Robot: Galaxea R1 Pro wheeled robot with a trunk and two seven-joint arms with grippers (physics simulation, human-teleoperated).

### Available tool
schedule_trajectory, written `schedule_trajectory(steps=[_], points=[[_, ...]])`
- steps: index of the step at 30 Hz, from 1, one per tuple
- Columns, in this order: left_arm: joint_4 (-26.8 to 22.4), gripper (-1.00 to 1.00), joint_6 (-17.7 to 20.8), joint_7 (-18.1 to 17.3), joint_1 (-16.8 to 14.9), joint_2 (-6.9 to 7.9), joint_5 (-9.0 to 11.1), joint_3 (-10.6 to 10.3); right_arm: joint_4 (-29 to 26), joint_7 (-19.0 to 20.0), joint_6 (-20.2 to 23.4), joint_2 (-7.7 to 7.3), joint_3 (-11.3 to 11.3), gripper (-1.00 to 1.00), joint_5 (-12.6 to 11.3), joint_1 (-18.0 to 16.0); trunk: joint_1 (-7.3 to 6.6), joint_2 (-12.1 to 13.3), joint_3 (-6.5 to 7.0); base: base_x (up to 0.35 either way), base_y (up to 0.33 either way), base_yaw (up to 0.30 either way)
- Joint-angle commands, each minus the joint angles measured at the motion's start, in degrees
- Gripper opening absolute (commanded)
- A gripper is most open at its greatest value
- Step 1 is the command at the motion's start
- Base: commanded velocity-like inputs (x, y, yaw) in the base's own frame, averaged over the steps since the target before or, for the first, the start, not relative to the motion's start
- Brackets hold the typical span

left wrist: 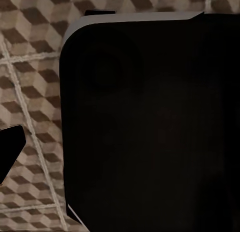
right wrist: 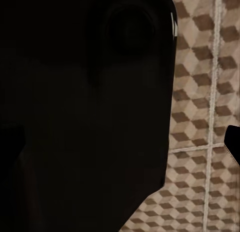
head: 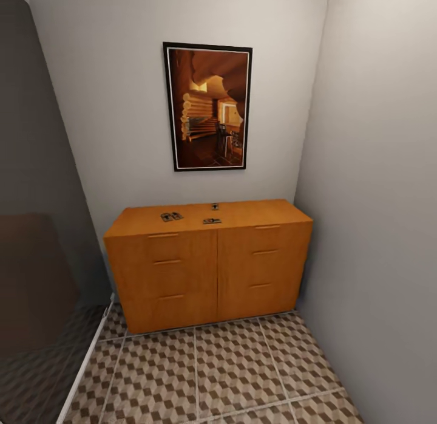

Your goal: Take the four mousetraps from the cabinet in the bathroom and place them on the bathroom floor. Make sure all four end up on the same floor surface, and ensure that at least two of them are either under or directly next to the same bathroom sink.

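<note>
tiling the foreground of the head view, the bathroom floor (head: 230, 369) shows its brown, beige and white cube pattern with pale grout lines, running up to the foot of the cabinet (head: 209, 269). at the left edge a dark translucent panel (head: 36, 242) stands over a white strip on the floor.

the same tiles show in the left wrist view beside a large black rounded body (left wrist: 150, 122) with a pale edge, and a black tip (left wrist: 10, 147) pokes in at one side. in the right wrist view a similar black mass (right wrist: 85, 112) covers much of the picture, with a small dark tip (right wrist: 232, 139) at the edge over the tiles. whether either gripper's fingers are spread or pressed together cannot be told from these pictures.

farther back, the orange-brown cabinet sits in the corner, against the back wall and close to the right-hand wall, with 6 slim bar handles across its fronts, all closed. on its flat top lie the mousetraps: 2 touching or just beside each other toward the left (head: 172, 216), 1 near the front edge at the middle (head: 212, 220), and 1 behind it nearer the wall (head: 215, 206). their wire parts are too small to make out.

above the cabinet a black-framed picture (head: 207, 107) in dark brown tones hangs on the back wall.
</note>
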Motion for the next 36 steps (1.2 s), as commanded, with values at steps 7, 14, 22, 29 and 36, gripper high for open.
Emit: schedule_trajectory(steps=[7, 14, 22, 29, 36], points=[[-0.01, 1.00, -0.14, -0.01, -0.01, -0.03, 0.08, 0.06, 0.01, -0.08, -0.02, 0.02, -0.05, 1.00, -0.02, -0.01, 0.00, -0.02, -0.04, 0.000, 0.000, 0.275], [-0.01, 1.00, -0.14, -0.01, -0.01, -0.04, 0.05, 0.06, 0.00, -0.09, -0.02, 0.02, -0.06, 1.00, -0.02, -0.01, 0.00, -0.02, -0.04, 0.000, 0.000, 0.275], [-0.01, 1.00, -0.14, -0.01, -0.01, -0.04, 0.04, 0.06, 0.00, -0.09, -0.02, 0.02, -0.13, 1.00, -0.01, -0.01, 0.00, -0.02, -0.04, 0.000, 0.000, 0.275], [-0.01, 1.00, -0.14, -0.01, -0.01, -0.04, 0.04, 0.06, 0.00, -0.09, -0.02, 0.00, -0.13, 1.00, -0.02, -0.01, 0.00, -0.02, -0.04, 0.001, 0.000, 0.181], [-0.01, 1.00, -0.02, -0.01, -0.01, 0.03, 0.04, 0.01, 0.00, -0.09, -0.02, 0.01, -0.05, 1.00, -0.02, -0.01, 0.00, -0.02, -0.04, 0.184, 0.000, 0.031]])
